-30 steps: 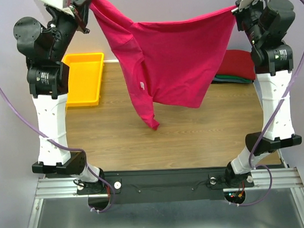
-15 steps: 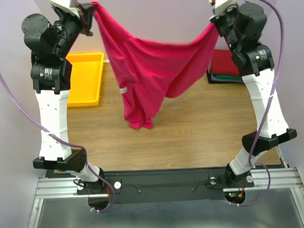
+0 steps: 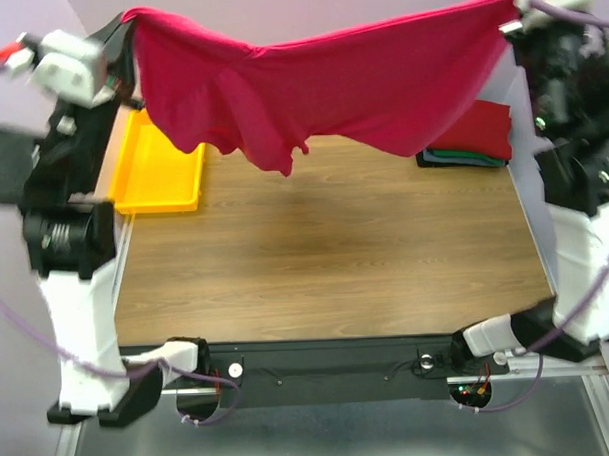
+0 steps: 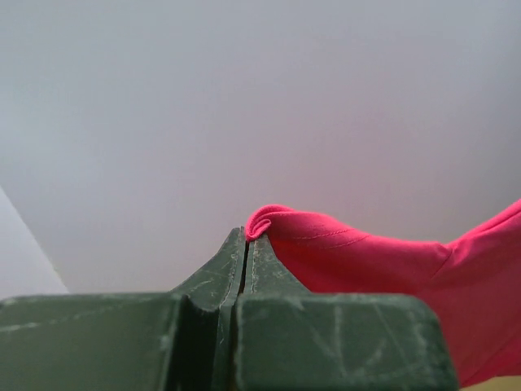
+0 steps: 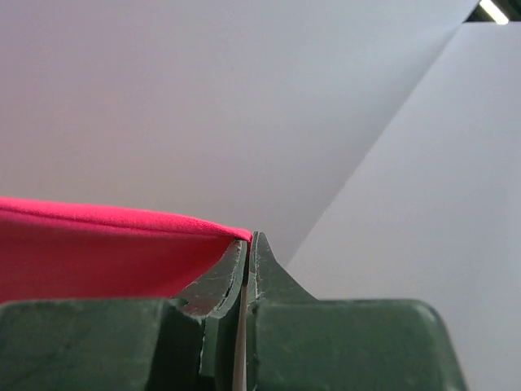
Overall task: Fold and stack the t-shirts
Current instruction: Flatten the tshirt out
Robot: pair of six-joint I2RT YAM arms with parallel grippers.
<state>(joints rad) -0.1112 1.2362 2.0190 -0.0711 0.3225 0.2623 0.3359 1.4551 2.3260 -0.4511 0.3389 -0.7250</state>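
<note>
Between left fingers (image 4: 224, 273) and right fingers (image 5: 264, 270), crimson t-shirt (image 3: 359, 76) stretched.

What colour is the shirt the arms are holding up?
The shirt is plain bright crimson; best seen in the top external view.

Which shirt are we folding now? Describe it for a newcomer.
Look above the table, between the left gripper and right gripper. The crimson shirt hangs stretched there, pinched at both ends; the other shirts lie folded in a stack at the far right.
</note>
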